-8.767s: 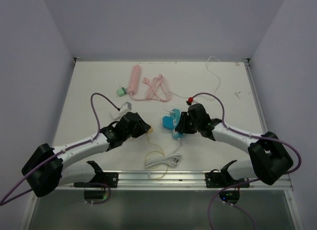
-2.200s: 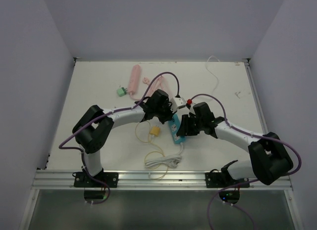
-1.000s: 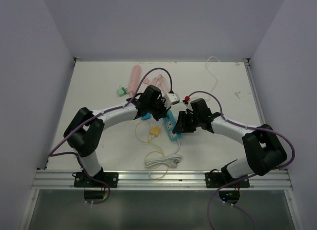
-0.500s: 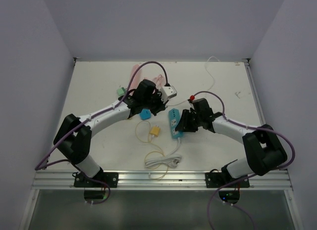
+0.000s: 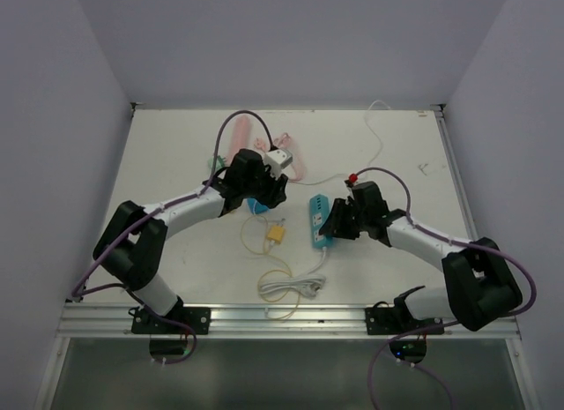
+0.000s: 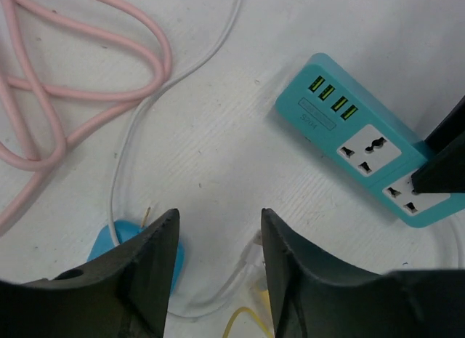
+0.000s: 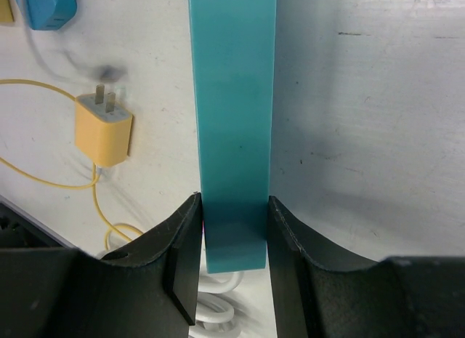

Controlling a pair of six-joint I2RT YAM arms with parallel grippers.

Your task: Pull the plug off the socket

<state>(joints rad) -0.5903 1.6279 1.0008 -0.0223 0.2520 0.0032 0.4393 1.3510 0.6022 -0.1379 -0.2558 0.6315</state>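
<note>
Two end effectors are working over the counter [image 5: 159, 163]. The left end effector [image 6: 218, 240] is hovering with fingers spread, holding nothing, just above the blue plug [image 6: 109, 245], which is lying unplugged on the counter left of the teal socket strip [image 5: 317, 218]. The right end effector [image 7: 232, 207] is clamping that strip's end.

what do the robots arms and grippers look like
Both arms have white tubular links with bulky black joint housings: left arm, right arm. A purple cable loops loosely along each. The left gripper and right gripper have matte black, tapered, angular fingers. A small red part sits near the right wrist; a white box tops the left wrist.
</note>
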